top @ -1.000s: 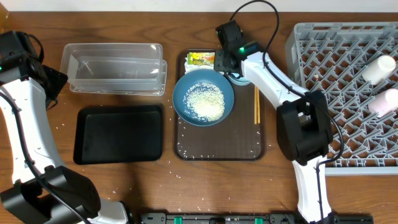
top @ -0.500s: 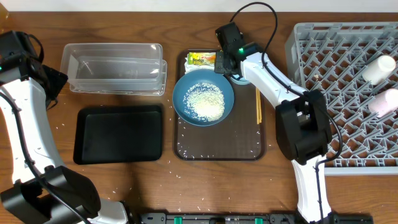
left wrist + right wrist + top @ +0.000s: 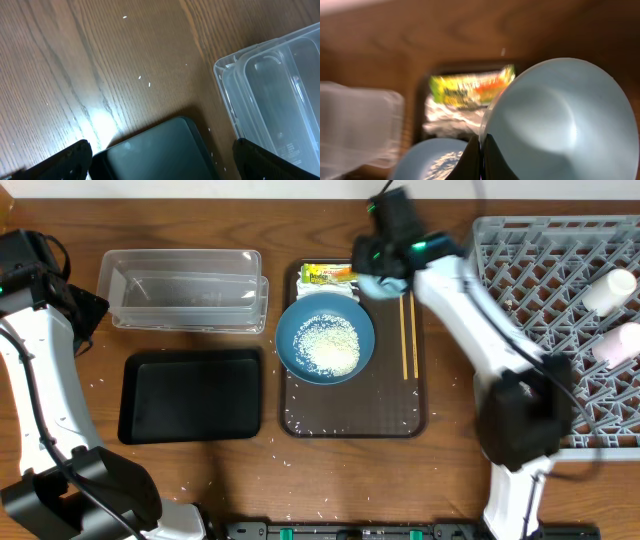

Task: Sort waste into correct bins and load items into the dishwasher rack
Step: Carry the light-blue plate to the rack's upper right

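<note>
My right gripper [image 3: 481, 146] is shut on the rim of the small light-blue bowl [image 3: 560, 115], which hangs tilted above the back of the brown serving tray [image 3: 350, 422]; the right arm is blurred in the overhead view. Below it lie the yellow-green wrapper [image 3: 325, 274] and the white napkin [image 3: 451, 117]. The wide dark-blue bowl [image 3: 325, 340] holds rice [image 3: 330, 345]. Chopsticks [image 3: 408, 335] lie on the tray's right side. The left gripper [image 3: 165, 162] stands open over a corner of the black tray [image 3: 190, 395], beside the clear tub [image 3: 185, 290].
The grey dishwasher rack [image 3: 540, 330] fills the right side, with a pink cup [image 3: 615, 345] and a white cup [image 3: 610, 290] lying in it. Loose rice grains dot the serving tray and the wooden table [image 3: 450, 480] near the front.
The right gripper has closed on the light-blue bowl's rim and raised it off the tray, the arm swinging right. The left arm has stayed still.
</note>
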